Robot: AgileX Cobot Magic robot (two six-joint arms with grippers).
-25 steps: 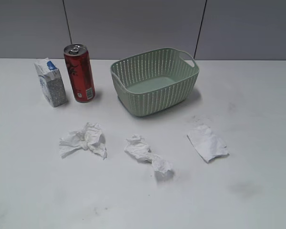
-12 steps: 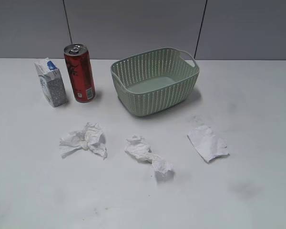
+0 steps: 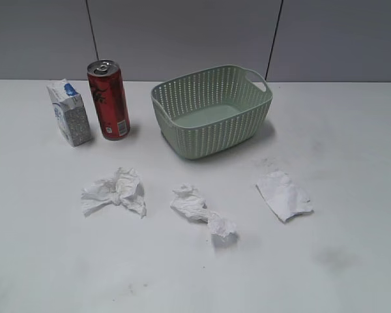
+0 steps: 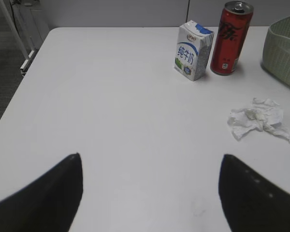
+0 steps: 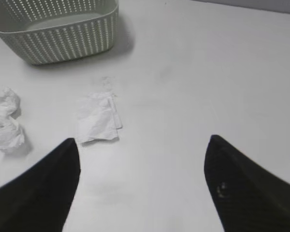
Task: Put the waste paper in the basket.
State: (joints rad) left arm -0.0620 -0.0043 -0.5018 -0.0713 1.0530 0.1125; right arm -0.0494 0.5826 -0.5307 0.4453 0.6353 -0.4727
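Three scraps of waste paper (image 3: pixel 115 191) lie on the worktop (image 3: pixel 352 261) in front of the basket (image 3: pixel 212 111) — none inside yet. Left gripper (image 4: pixel 150 193) and right gripper (image 5: pixel 142 186): jaws apart, empty. Paper looks light, soft, crushable — pinch a raised wad, not flat edges.

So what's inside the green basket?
Nothing that shows. The basket has a bare pale green floor, and all three paper scraps lie on the table in front of it. The near wall hides the floor's front strip.

Three crumpled white paper scraps (image 3: pixel 202 210), before empty green basket (image 3: pixel 212 111)
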